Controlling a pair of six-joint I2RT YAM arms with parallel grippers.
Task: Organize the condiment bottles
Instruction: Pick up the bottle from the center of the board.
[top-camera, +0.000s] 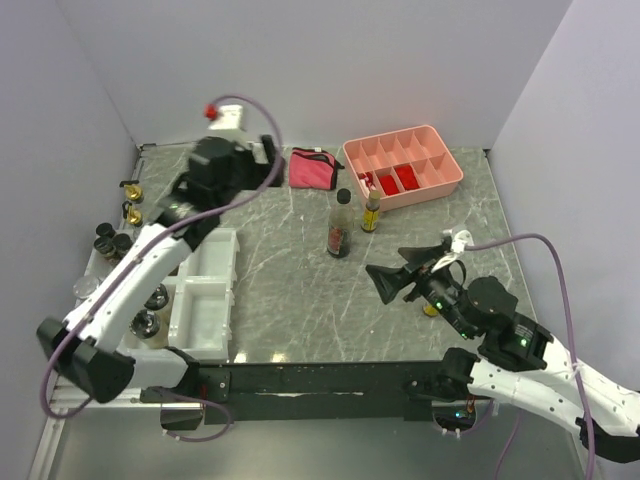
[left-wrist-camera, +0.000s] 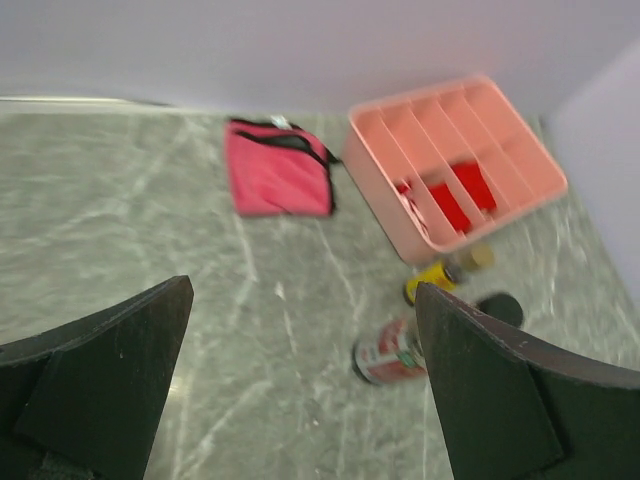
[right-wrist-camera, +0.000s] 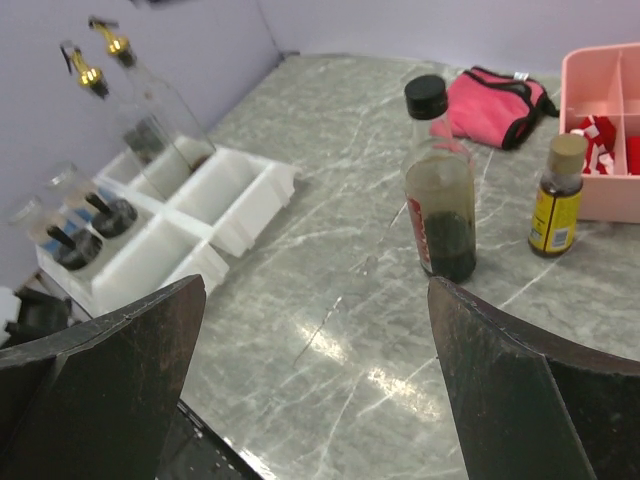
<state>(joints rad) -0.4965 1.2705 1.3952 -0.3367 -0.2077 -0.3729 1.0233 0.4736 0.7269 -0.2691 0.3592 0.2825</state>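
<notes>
Left gripper and right gripper gape empty. Black-capped bottle and yellow bottle stand beside pink tray near far edge; left-edge jars half hidden.

No text can be read: labels on the tall bottle and small bottle are too blurred.

The tall bottle is standing in the middle, with the small bottle just right of it. Behind them the compartment tray is sitting far right, and the pouch is lying to its left. The divided bin is resting near left, with what may be jars sitting in its left cells.
</notes>
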